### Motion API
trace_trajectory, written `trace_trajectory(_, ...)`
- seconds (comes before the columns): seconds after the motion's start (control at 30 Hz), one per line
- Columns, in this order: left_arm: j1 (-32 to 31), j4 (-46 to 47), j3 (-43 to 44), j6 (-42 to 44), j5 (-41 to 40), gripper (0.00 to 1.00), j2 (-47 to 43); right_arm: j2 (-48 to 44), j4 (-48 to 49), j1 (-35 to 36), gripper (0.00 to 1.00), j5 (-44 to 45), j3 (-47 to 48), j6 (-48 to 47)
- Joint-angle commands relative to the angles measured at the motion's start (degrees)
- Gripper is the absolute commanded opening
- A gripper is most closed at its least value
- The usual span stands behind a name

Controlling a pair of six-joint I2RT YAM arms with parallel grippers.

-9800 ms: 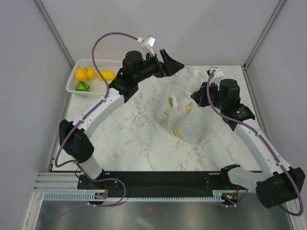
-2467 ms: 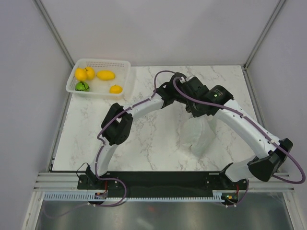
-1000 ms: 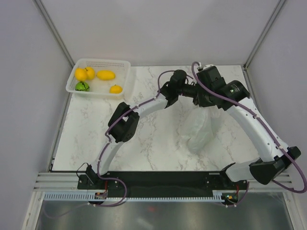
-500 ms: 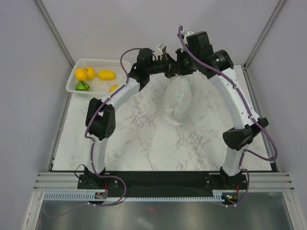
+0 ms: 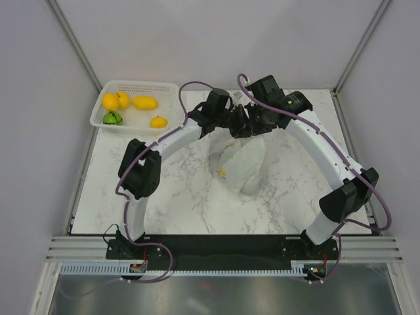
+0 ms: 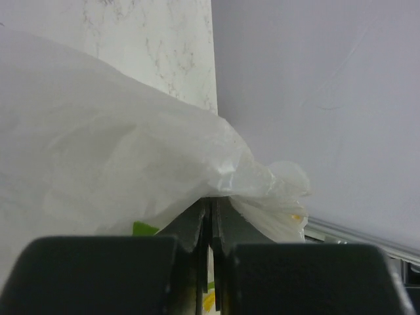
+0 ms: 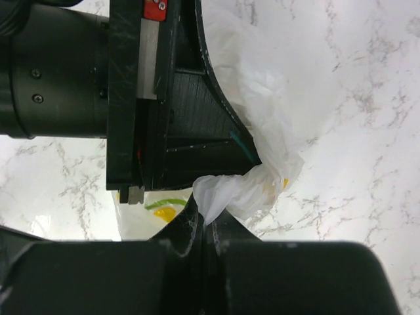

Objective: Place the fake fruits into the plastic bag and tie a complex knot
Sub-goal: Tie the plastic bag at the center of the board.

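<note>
Our left hand (image 6: 210,222) and right hand (image 7: 202,224) clench the thin translucent white plastic bag (image 5: 240,168) at 12 o'clock; overpulling could tear it.

The table (image 5: 177,190) was a white marble-patterned slab with thin grey veins. A white perforated basket (image 5: 141,84) stood directly on it, well to the left of the left gripper (image 5: 236,122) and slightly beyond it, in the far left corner; the plastic bag (image 5: 241,164) spread from under the right gripper (image 5: 246,125) toward the near edge; whether its underside rested on the slab or hung just above it could not be told; veined marble showed on both sides of the bag.
</note>
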Motion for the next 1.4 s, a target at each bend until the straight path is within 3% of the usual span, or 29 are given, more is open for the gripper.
trace_trajectory(0.0,-1.02,-14.14,6.51,12.51,-0.73,0.02,3.26,-0.43,3.96,-0.01,0.0,5.98,4.55,-1.21)
trace_trajectory(0.23,-1.64,-24.52,14.07,16.58,3.22,0.02,7.22,0.71,4.83,1.83,0.0,4.84,5.53,-2.35)
trace_trajectory(0.47,-2.78,-27.0,10.48,14.83,-4.94,0.02,3.1,-2.18,8.34,4.82,0.0,5.9,0.62,-4.45)
trace_trajectory(0.57,-4.09,-21.48,7.76,10.28,-8.29,0.02,1.17,-3.94,11.43,5.62,0.0,4.14,-1.06,-6.39)
trace_trajectory(0.63,-4.62,-14.27,6.0,7.01,-7.94,0.02,0.63,-1.76,10.12,7.36,0.0,3.7,2.97,-8.24)
trace_trajectory(0.8,-6.12,-12.32,9.51,2.35,-2.59,0.02,3.79,8.35,-1.9,11.33,0.0,9.85,19.23,-9.48)
trace_trajectory(1.07,-6.82,0.76,4.59,-5.65,2.52,0.02,4.41,7.41,-3.34,13.7,0.0,14.4,12.93,-0.34)
trace_trajectory(1.17,-7.88,4.38,8.62,-8.11,2.25,0.02,8.0,8.0,-5.35,14.58,0.0,23.17,15.35,2.39)
trace_trajectory(1.27,-9.28,4.65,18.1,-10.4,2.52,0.02,13.36,9.85,-11.75,14.41,0.0,32.13,19.59,4.15)
trace_trajectory(1.37,-10.51,5.61,27.16,-13.38,2.87,0.02,18.38,10.56,-13.44,13.79,0.0,35.16,20.65,5.9)
